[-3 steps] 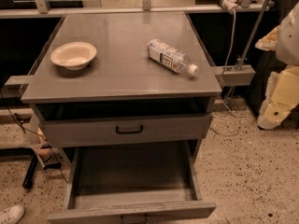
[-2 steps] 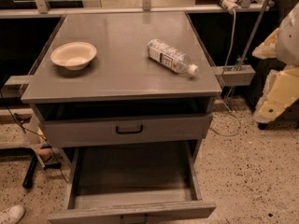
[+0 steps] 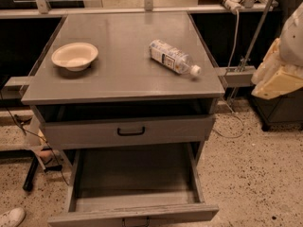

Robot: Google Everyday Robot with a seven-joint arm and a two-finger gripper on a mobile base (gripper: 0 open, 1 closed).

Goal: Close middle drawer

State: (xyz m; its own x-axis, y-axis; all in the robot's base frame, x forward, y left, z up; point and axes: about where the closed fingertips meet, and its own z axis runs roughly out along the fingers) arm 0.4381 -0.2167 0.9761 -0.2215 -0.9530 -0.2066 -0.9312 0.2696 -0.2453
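Note:
The middle drawer (image 3: 135, 213) is pulled far out at the bottom of the view. It is long, deep and empty, with a low front panel and a small black handle (image 3: 135, 222) cut by the frame edge. Above it, the taller-fronted top drawer (image 3: 128, 132) with the wider black handle stands slightly open. My gripper (image 3: 277, 77) is the cream-coloured part at the right edge. It is raised above cabinet-top height, well right of the cabinet and apart from both drawers.
On the grey cabinet top (image 3: 123, 72) are a white bowl (image 3: 74, 56) at the left and a plastic water bottle (image 3: 173, 57) lying on its side at the right. A cable and metal stand (image 3: 236, 56) are behind at the right. A shoe (image 3: 10, 216) shows at the bottom left on the speckled floor.
My arm at the right edge has stayed in place, but its gripper has partly closed. Both drawers, the bowl and the bottle have not moved.

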